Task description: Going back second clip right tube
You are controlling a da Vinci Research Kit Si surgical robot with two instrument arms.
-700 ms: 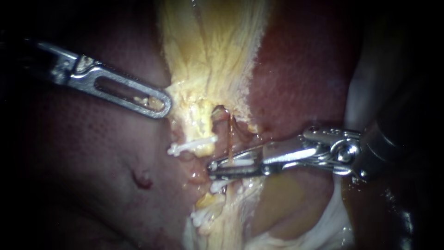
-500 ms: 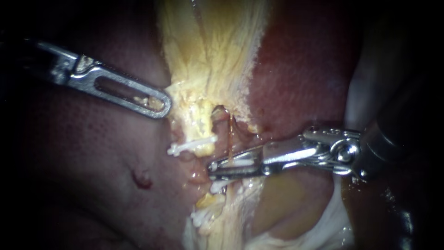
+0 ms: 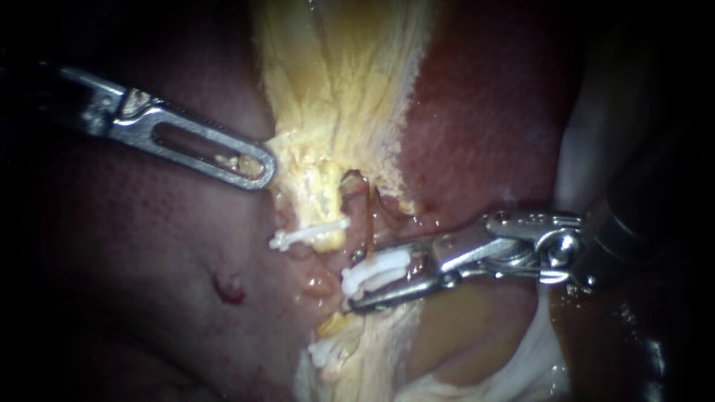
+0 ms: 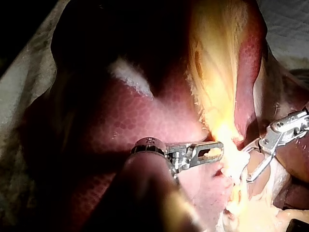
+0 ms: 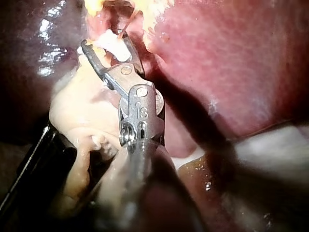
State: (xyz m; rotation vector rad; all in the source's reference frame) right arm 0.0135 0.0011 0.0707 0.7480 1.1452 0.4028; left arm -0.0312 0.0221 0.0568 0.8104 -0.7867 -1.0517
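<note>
Bright centre, dark margins, perhaps slight glare

Two slender metal instruments: left instrument (image 3: 257, 165), right instrument (image 3: 351, 283). Three small white plastic clips (image 3: 309, 234) (image 3: 376, 269) (image 3: 328, 350). One thin reddish tube (image 3: 370, 223).

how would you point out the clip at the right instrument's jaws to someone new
Start at the yellow tissue band running down across the red liver. Follow the thin reddish tube down from its lower end to the white clip. Unlike the other clips, it lies between the right instrument's open jaws.
</note>
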